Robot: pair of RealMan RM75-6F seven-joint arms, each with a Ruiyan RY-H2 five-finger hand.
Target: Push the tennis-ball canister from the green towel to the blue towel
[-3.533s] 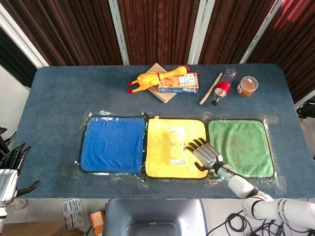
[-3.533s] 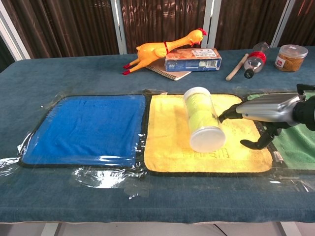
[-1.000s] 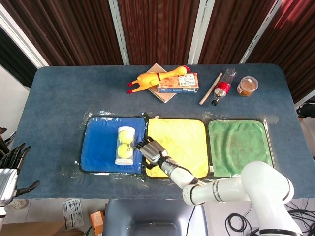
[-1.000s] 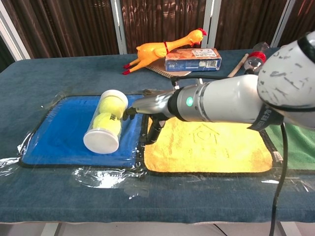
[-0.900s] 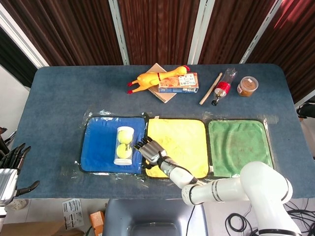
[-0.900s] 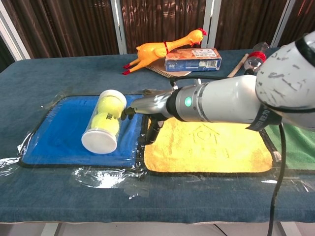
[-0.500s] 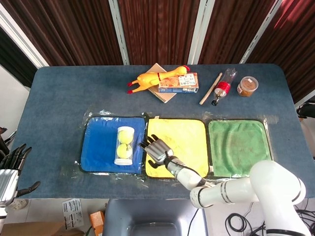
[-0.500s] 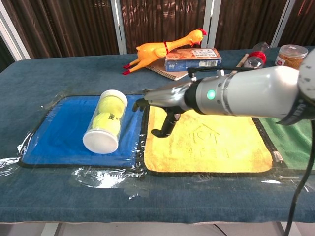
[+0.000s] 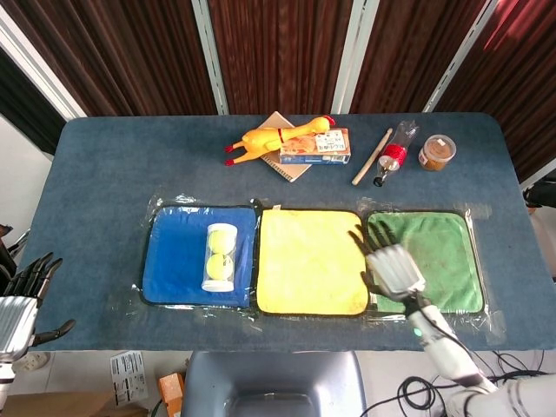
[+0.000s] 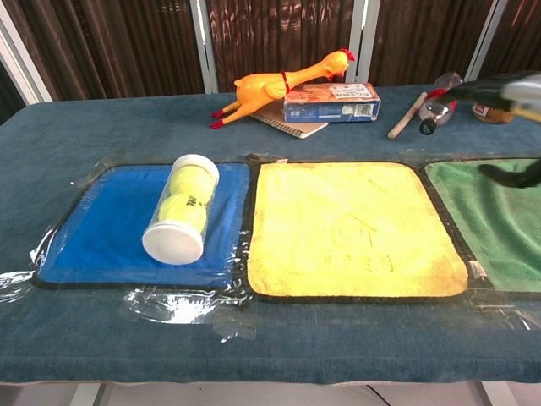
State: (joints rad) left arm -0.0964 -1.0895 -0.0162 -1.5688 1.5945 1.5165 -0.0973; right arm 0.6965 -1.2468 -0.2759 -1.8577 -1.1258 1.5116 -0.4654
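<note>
A: Head view first. The tennis-ball canister (image 9: 220, 257) lies on its side on the blue towel (image 9: 176, 261), left of centre in the frame, two yellow balls showing through its clear wall.

B: And the hands? The right hand (image 9: 393, 269) hangs over the left edge of the green towel (image 9: 437, 252), lower right, fingers spread, holding nothing. The left hand (image 9: 19, 300) sits at the far lower left edge, off the table, fingers apart and empty.

A: Along the top, a jar (image 9: 436, 152) with brown contents and a bottle (image 9: 393, 154) with a red band, lying down. Labels too small to read.

B: Chest view now. The canister rests on the blue towel at centre left, white cap toward the camera, dark lettering on its side that I can't make out.

A: The yellow towel (image 10: 348, 227) fills the middle. The box (image 10: 330, 101) behind it carries print, unreadable. Right hand blurred at the right edge.
</note>
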